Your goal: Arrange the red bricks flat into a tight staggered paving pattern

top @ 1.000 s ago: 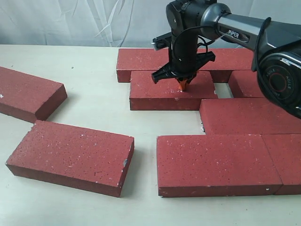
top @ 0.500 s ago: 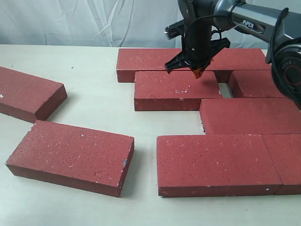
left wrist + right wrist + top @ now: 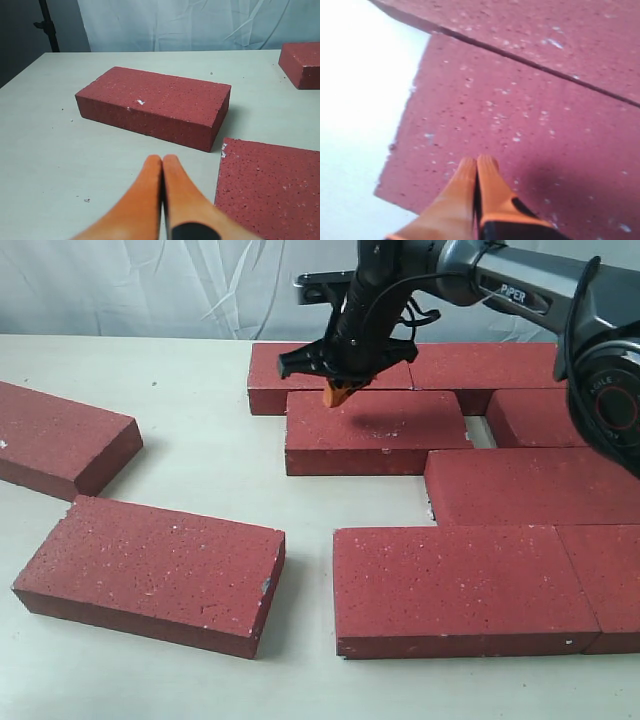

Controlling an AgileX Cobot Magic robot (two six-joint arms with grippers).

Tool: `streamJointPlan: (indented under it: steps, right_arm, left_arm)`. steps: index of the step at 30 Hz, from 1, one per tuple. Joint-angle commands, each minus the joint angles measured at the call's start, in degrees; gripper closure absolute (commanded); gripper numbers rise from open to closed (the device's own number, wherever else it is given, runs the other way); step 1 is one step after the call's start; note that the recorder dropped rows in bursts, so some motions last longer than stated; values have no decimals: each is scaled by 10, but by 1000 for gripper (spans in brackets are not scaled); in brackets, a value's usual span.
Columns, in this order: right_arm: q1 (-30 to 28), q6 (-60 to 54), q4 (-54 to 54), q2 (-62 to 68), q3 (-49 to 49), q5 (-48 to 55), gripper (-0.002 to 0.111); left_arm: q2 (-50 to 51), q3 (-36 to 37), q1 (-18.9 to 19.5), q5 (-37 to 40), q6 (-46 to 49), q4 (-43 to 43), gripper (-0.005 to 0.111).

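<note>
Swung leftward over the last half second, carrying the right gripper (image 3: 338, 397) from the right part to the left end of the dark red, grainy, white-flecked rectangular paving brick of the second row (image 3: 376, 432). Hangs there just over that top face, shadow thrown further right on it, contact not to be made out. Presses the orange fingertips (image 3: 467, 172) flat together, pinching nothing.

Leaves that brick where it lay half a second ago: flat, long side against the back-row brick (image 3: 268, 368), with a narrow gap at its right end before the neighbouring brick (image 3: 540, 416). Shows more flat bricks packed toward the front: a third-row brick (image 3: 535, 485) and two front-row bricks, one (image 3: 460, 585) butted end to end with the other (image 3: 605, 580). Shows two loose bricks on the pale tabletop (image 3: 200, 410), well apart from the group, the nearer (image 3: 150, 570) and the farther (image 3: 60, 435).

Holds the left gripper (image 3: 162, 159) well above the table, fingers closed tip to tip on nothing, near one loose brick.
</note>
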Motion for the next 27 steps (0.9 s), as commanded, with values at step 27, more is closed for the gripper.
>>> streamJointPlan:
  steps: [27]
  right_arm:
    - [76,-4,-17,66,0,-62,109]
  left_arm:
    - [-3,3,3,-5,-4,-4,107]
